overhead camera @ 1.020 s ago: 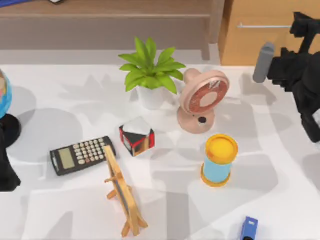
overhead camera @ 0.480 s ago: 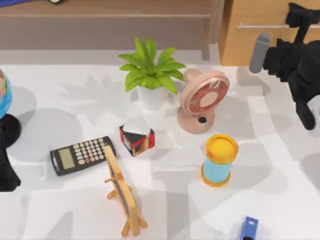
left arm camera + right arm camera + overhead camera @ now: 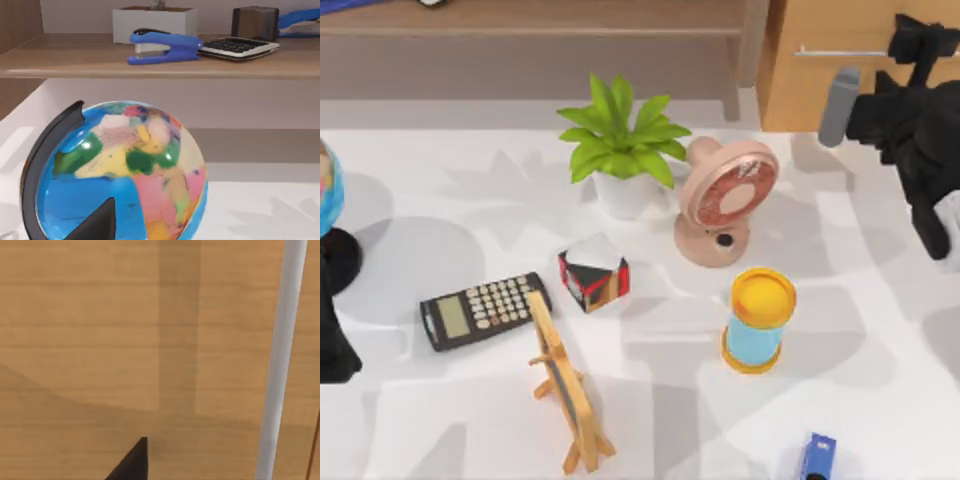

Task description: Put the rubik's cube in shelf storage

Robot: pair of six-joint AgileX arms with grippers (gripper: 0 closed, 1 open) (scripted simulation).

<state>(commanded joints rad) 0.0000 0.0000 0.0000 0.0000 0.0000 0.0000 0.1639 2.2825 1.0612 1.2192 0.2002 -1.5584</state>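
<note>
- The white desk [image 3: 880, 330] carries a plant [image 3: 620, 135], a fan [image 3: 725, 200], a red, black and white cube [image 3: 593, 272], a calculator [image 3: 485, 310], an easel [image 3: 565, 385] and a yellow-topped tube [image 3: 758, 320].
- A globe [image 3: 125, 170] stands at the left edge.
- The brown shelf [image 3: 520, 20] runs along the far edge, and a lighter cabinet [image 3: 820, 90] stands at the far right corner.
- Bare surface is seen along the right edge.
- The right gripper [image 3: 920, 45] is held at the cabinet front, and the left gripper [image 3: 95, 225] just beside the globe. How wide either stands cannot be told.

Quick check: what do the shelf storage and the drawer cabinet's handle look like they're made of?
Shelf storage: looks like brown wood, matte, with faint grain lines. Cabinet handle: seemingly brushed metal, a pale silver bar with soft sheen, mounted on the lighter wood-grain drawer cabinet.
</note>
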